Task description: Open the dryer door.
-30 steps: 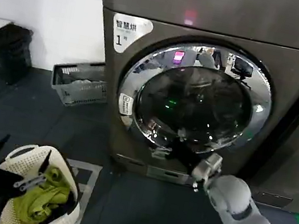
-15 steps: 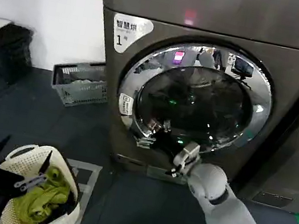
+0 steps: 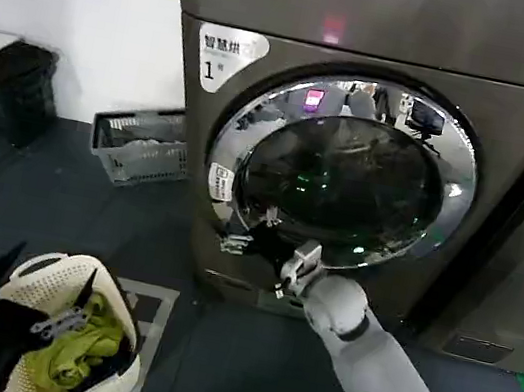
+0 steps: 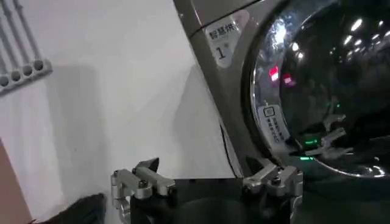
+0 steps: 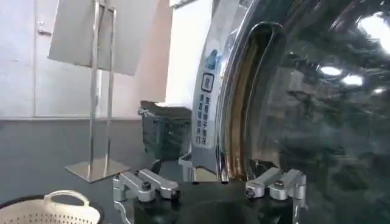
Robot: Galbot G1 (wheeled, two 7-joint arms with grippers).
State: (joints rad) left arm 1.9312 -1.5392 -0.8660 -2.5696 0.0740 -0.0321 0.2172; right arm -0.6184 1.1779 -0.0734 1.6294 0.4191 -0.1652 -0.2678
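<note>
Your right gripper [image 3: 233, 243] sits at the dryer door [image 3: 342, 175]'s lower-left rim, jaws spread. The recessed handle lies just above them; the left gripper [image 3: 19, 306] is far off, jaws spread.

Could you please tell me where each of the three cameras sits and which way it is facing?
Head view: on the head, looking forward and down at the dryer door; the right gripper at its lower rim, the left gripper low over a basket.
Left wrist view: behind the left gripper, facing the door.
Right wrist view: behind the right gripper, close at the door's edge.
All three share the door.
</note>
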